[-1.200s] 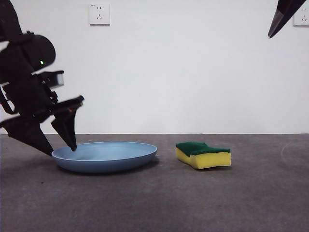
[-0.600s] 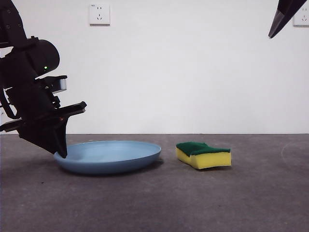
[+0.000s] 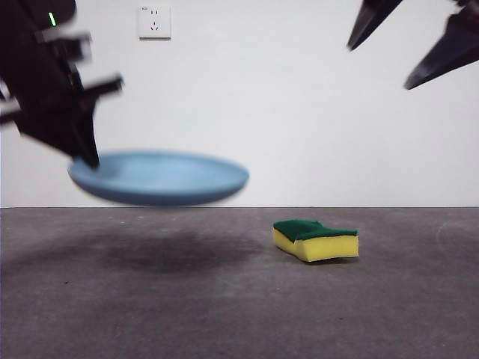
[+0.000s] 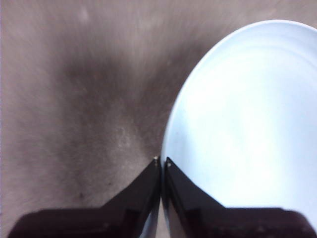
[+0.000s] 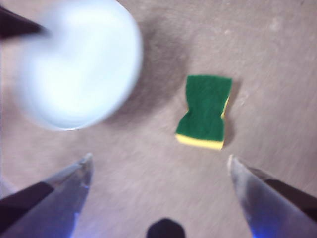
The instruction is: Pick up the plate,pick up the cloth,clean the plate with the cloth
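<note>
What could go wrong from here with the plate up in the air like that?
The left gripper holds the plate only by a thin pinch on its rim, well above the table, so it could tilt or slip out and drop. The right gripper is open high above the sponge, and its descent may pass close to the raised plate.

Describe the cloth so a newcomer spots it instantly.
On the grey table, right of the light-blue plate that the left gripper holds in the air, lies the cloth. It is really a small yellow sponge with a dark green top, the only thing lying on the table.
</note>
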